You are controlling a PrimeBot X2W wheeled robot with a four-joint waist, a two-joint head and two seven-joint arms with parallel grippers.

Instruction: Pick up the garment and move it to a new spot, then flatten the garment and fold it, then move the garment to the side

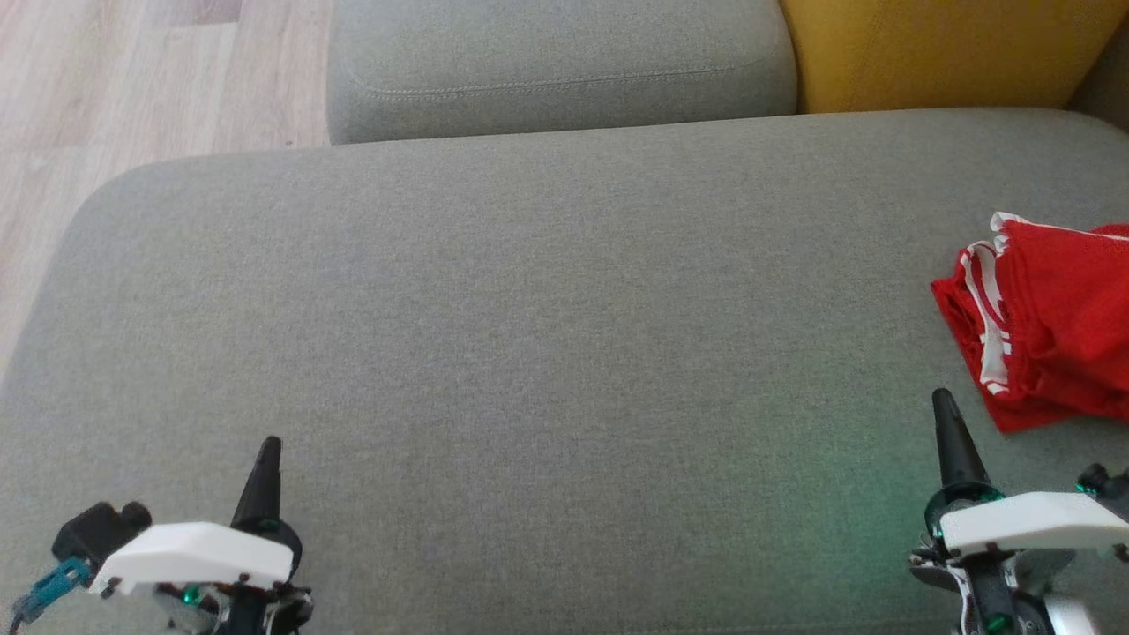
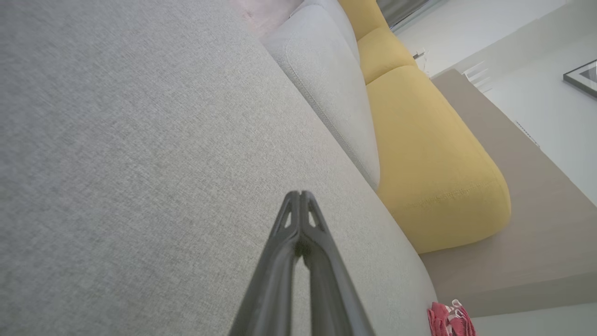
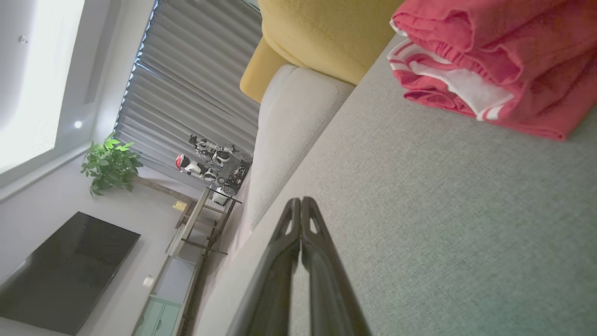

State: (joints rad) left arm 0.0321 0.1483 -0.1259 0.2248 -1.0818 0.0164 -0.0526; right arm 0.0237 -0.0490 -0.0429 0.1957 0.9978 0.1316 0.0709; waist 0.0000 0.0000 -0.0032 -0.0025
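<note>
A broad grey sofa seat [image 1: 529, 335] takes up most of the head view, its woven fabric flat and smooth. Behind it, at the top of that view, sits a grey back cushion [image 1: 556, 62] with a stitched seam. Just beside this on the right is a yellow cushion [image 1: 935, 48]. Pale wooden floor [image 1: 132, 79] shows past the seat's rounded left corner.

The garment [image 1: 1050, 326] lies on the seat at its far right, cut off by the edge of the head view. It is red with white striped trim, bunched in loose layers rather than spread flat. The right wrist view shows it from low down, its red and white folds stacked on the grey fabric at the upper right.

In the background of the right wrist view are grey vertical blinds [image 3: 196, 84], a dark television screen [image 3: 65, 270] and a leafy green plant [image 3: 109, 165].

The right tool [image 1: 942, 401] sits at the lower right of the head view. Its dark fingers are pressed together and hold nothing, and the tip is near the garment's lower left corner but apart from it. The left tool [image 1: 269, 450] is at the lower left, well apart from the garment, above bare seat fabric. Its fingers are likewise together and empty, with the tips meeting in the left wrist view.
</note>
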